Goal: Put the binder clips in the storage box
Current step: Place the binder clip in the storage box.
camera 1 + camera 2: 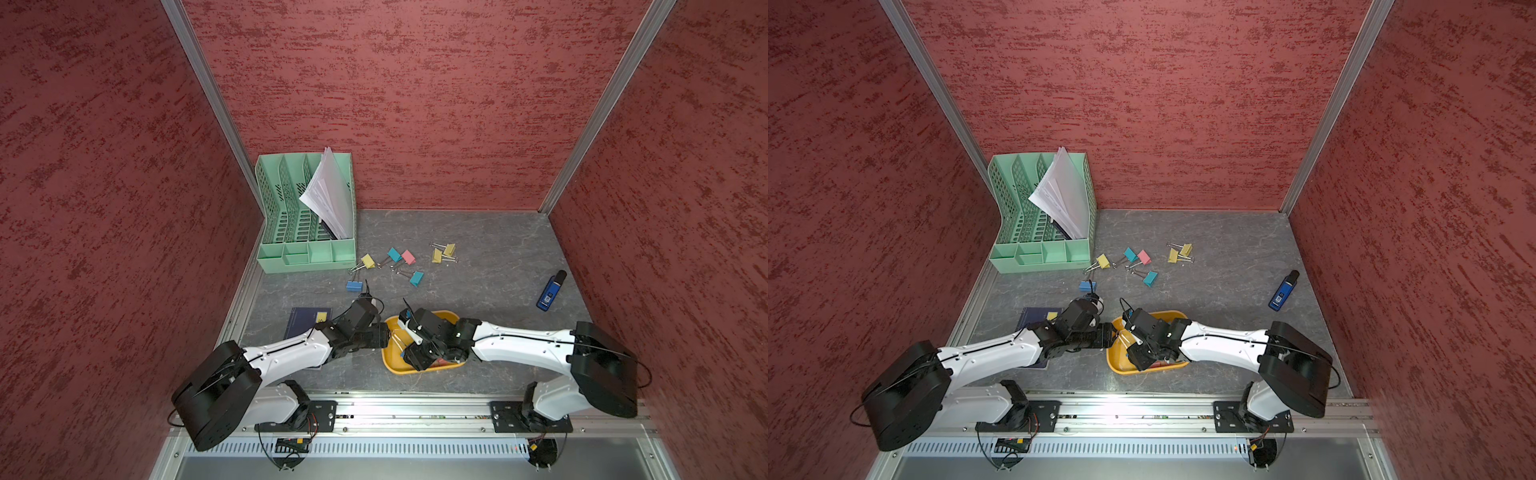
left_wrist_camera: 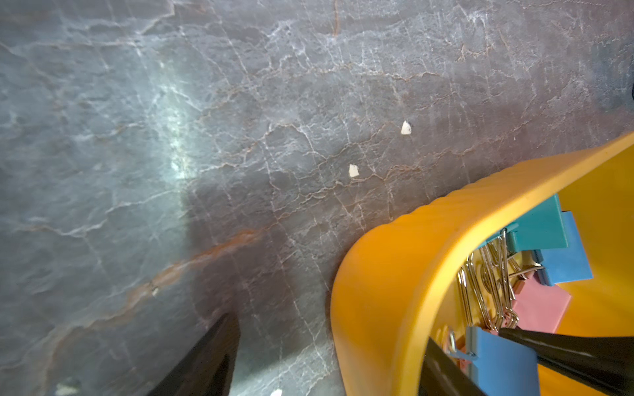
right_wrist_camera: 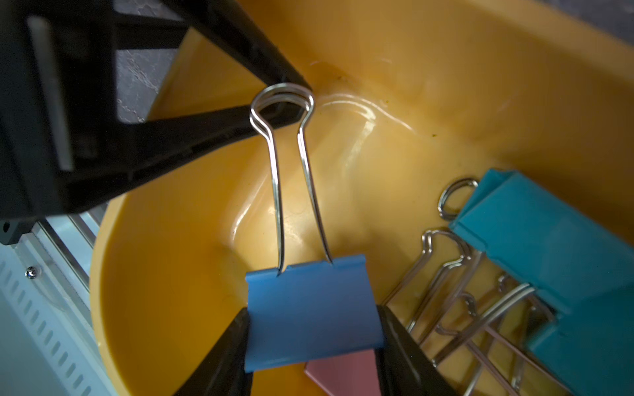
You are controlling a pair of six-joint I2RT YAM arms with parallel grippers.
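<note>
Clamping the blue binder clip (image 3: 308, 291) by its body, the right gripper (image 3: 313, 319) holds it inside the storage box (image 1: 392, 359), lower centre in both top views. The left gripper (image 3: 296, 101) has jaws apart at the clip's wire loop (image 3: 283, 87). This is likely the drop-off: next, left backs clear, right jaws part. At least three clips lie inside. Seven binder clips (image 1: 408, 257) lie loose mid-frame: three yellow, two teal, one pink, one blue.

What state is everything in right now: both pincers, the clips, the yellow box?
Right pincer: shut on the blue clip, over the storage box.
Left pincer: open, beside that clip's wire handle.
Storage box: upright, holding a teal clip, a pink clip and more.
Loose binder clips: lying on the table, outside the box.
File organizer: upright, papers leaning inside.
Stapler: lying flat.
</note>
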